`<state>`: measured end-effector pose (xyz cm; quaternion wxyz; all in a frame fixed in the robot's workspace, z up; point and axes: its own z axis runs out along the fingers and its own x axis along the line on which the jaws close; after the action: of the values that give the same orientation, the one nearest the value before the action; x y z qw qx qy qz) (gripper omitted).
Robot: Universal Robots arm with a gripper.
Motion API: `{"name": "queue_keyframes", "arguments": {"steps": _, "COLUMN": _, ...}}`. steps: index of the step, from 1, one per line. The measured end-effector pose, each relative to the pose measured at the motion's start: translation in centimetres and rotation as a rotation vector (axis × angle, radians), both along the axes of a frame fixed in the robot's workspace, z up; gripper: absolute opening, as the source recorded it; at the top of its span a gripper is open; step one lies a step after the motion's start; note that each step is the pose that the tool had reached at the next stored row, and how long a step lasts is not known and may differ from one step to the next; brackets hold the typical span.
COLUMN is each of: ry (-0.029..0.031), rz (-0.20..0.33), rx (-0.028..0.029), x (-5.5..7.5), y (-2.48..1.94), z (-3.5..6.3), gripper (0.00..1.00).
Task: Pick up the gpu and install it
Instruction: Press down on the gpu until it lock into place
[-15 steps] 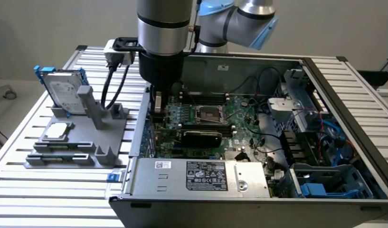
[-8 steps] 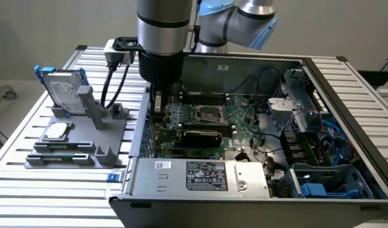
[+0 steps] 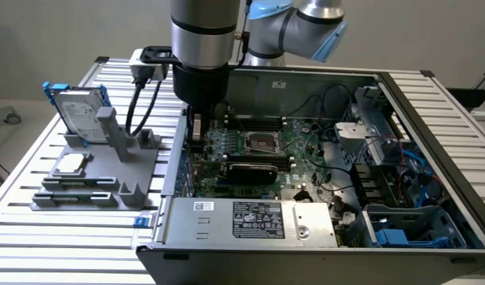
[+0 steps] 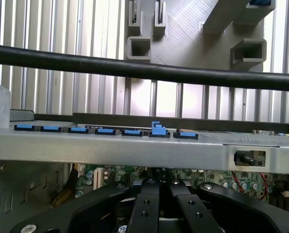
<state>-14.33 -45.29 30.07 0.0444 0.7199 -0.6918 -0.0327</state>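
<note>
The gpu (image 3: 253, 172) sits inside the open computer case (image 3: 432, 119), its black rounded cooler cover showing low over the green motherboard (image 3: 301, 151). My gripper (image 3: 197, 135) hangs from the arm just inside the case wall on the exterior view's left, a little behind the gpu and apart from it. In the wrist view the black fingers (image 4: 145, 204) of the gripper (image 4: 159, 183) are pressed together with nothing visible between them, just inside the grey case wall (image 4: 135, 148).
A grey holder (image 3: 92, 184) on the slatted table carries a silver hard drive (image 3: 78, 116) with a blue frame and a small square processor chip (image 3: 72, 163). The power supply (image 3: 242, 219) fills the left of the case's front. Blue slot clips (image 4: 156, 130) line the wall; a black cable (image 4: 135, 70) crosses above.
</note>
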Motion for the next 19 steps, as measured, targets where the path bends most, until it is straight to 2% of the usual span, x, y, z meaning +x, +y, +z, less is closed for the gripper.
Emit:
{"name": "queue_keyframes", "arguments": {"steps": 9, "ry": 0.0001, "rz": 0.000, "rx": -0.0040, "x": 0.0, "y": 0.03, "z": -0.26, "gripper": 0.11}}
{"name": "queue_keyframes", "arguments": {"steps": 14, "ry": 0.0003, "rz": -0.001, "rx": -0.0039, "x": 0.1, "y": 0.04, "z": -0.31, "gripper": 0.11}}
{"name": "queue_keyframes", "arguments": {"steps": 19, "ry": 0.0000, "rz": 0.001, "rx": -0.0039, "x": 1.5, "y": 0.03, "z": -0.24, "gripper": 0.11}}
